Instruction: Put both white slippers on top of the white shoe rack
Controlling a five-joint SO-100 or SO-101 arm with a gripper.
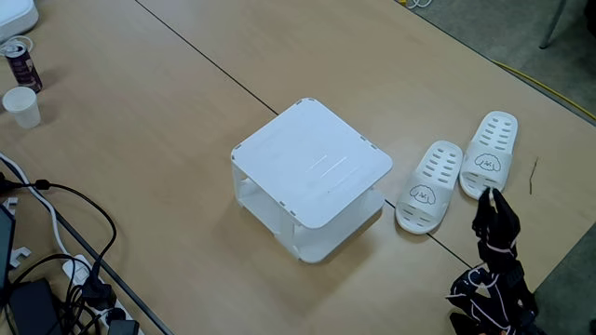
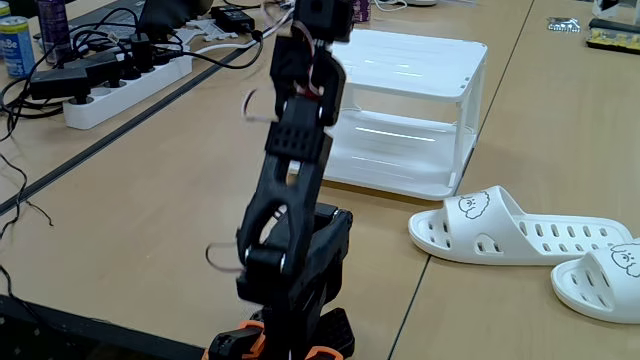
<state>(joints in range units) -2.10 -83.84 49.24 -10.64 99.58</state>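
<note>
In a fixed view, the white shoe rack (image 1: pixel 312 177) is standing left of the 2 white slippers (image 1: pixel 430 185), long axes side by side. The gripper (image 1: pixel 491 199) is hovering just beside the right slipper; its opening cannot be told.

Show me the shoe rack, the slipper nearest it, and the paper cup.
white shoe rack (image 1: pixel 312 163), a fixed view, flat top.
nearer white slipper (image 1: pixel 430 184), a fixed view, slotted strap.
paper cup (image 1: pixel 22 106), a fixed view, side wall.
</note>
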